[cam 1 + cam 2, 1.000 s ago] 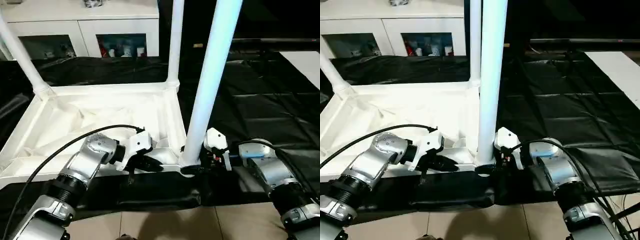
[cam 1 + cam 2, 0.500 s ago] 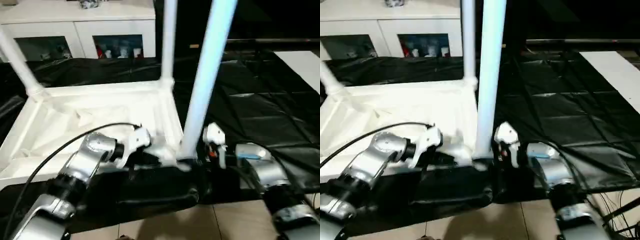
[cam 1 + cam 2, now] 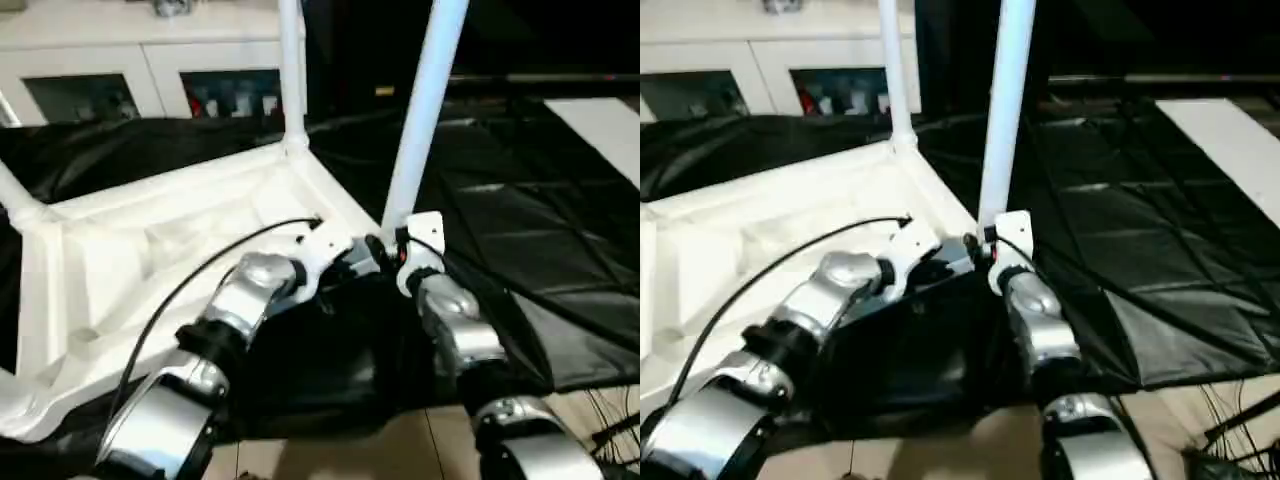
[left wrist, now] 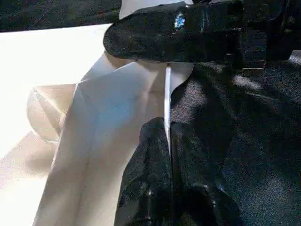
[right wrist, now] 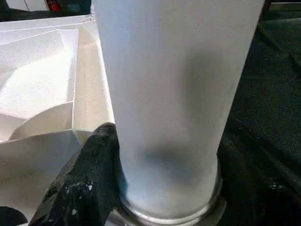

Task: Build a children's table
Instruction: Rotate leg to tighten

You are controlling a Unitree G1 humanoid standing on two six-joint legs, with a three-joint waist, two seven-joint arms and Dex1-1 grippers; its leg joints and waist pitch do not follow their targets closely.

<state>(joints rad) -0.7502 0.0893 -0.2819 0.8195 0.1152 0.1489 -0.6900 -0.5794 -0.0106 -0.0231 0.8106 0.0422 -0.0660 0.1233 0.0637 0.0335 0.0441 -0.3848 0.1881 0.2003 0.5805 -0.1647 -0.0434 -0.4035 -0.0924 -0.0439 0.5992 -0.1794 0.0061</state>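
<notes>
The children's table lies upside down: its white tabletop (image 3: 150,250) sits on black sheeting with legs standing up from the corner sockets. One leg (image 3: 291,70) rises at the far corner and another (image 3: 12,190) at the left. My left gripper (image 3: 350,262) is shut on the tabletop's thin rim (image 4: 168,94) beside the near right corner. My right gripper (image 3: 395,245) is closed around the base of the corner leg (image 3: 420,110). In the right wrist view that leg (image 5: 174,94) stands between the fingers (image 5: 94,165), seated in its socket.
A white cabinet (image 3: 150,60) with glass doors stands behind the tabletop. Black sheeting (image 3: 540,230) covers the work surface to the right, with a white panel (image 3: 610,120) at its far right edge. Bare tiled floor (image 3: 350,450) shows nearest me.
The tabletop has turned, and its gripped corner with the leg has moved away from me. Both arms have stretched forward while holding on. The camera has shifted too.
</notes>
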